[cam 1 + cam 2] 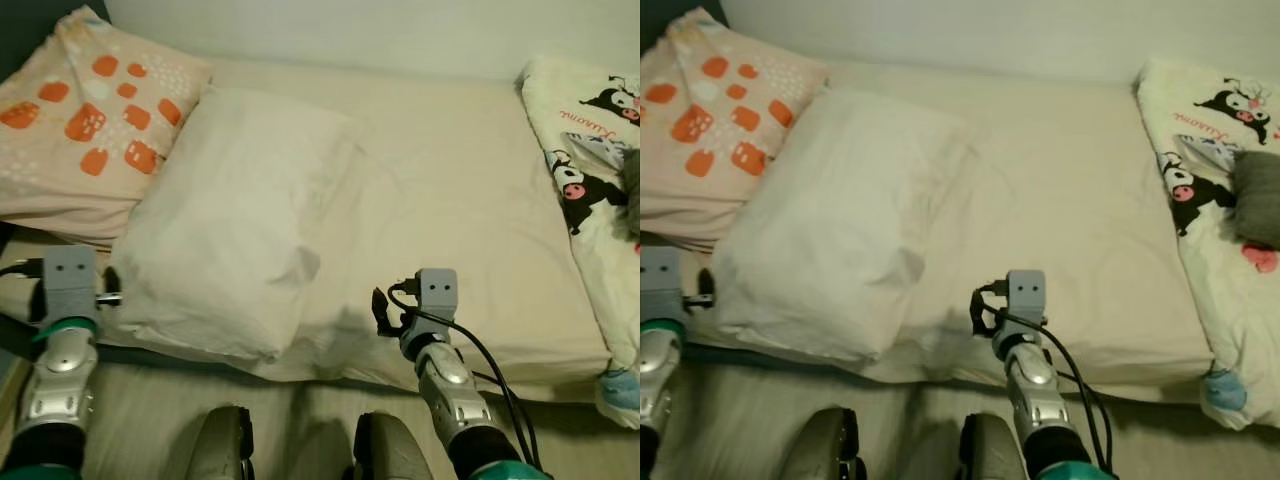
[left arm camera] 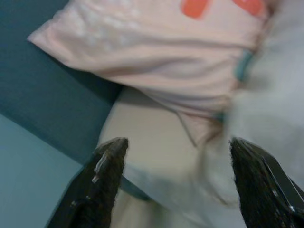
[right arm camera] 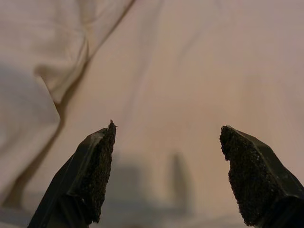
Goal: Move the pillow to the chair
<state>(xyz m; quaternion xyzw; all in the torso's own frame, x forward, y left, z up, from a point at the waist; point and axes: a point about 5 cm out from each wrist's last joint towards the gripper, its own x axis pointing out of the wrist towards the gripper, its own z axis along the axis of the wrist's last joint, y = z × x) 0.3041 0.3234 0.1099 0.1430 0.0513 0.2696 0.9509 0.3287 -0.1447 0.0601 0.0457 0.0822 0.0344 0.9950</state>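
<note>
Plain white fabric pillow (image 1: 225,225) lies left of centre on the cream-sheeted bed (image 1: 450,200), both spread hands, left hand (image 2: 178,183) and right hand (image 3: 166,175), flanking its near edge, likely for a two-sided grab.

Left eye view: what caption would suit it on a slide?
Both open pincers, left and right, flank a white pillow on the bed.
</note>
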